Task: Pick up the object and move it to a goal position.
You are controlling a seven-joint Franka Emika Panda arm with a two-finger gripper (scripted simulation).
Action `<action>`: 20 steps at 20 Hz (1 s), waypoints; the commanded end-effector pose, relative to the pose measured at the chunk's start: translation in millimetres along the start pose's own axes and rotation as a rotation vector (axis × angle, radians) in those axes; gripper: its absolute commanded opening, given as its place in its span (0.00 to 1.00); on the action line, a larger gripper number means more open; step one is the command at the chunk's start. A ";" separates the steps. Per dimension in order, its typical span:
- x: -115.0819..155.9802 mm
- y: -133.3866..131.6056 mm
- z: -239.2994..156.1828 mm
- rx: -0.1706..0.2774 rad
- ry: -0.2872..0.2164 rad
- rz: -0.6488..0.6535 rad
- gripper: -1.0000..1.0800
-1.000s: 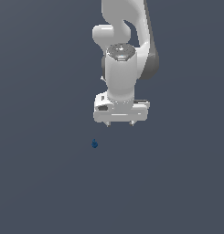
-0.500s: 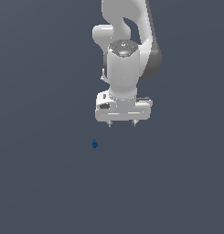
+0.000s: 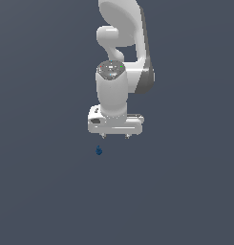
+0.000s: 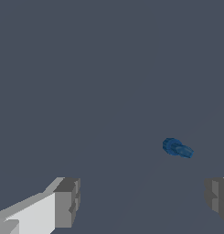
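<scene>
I see my gripper point(image 3: 114, 136) with fingers spread apart, the blue object point(image 3: 99, 150) just below, toward the exterior view's left, untouched

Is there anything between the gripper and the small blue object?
No. In the exterior view only bare grey ground separates the gripper from the blue object; the wrist view shows likewise.

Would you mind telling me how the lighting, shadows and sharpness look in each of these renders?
Exterior view: flat, even light, no cast shadow under the object, slightly soft edges. Wrist view: the end effector has shaded finger faces, the object looks blocky, no glare.
</scene>
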State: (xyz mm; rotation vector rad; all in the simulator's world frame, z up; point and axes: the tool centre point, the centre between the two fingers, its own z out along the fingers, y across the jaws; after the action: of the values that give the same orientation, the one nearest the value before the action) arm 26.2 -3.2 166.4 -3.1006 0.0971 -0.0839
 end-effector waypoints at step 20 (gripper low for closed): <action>-5.4 90.3 79.0 -0.042 -0.050 0.127 0.96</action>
State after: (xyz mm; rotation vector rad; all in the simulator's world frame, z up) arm 20.1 -90.1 88.2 -3.1267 0.2975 -0.0019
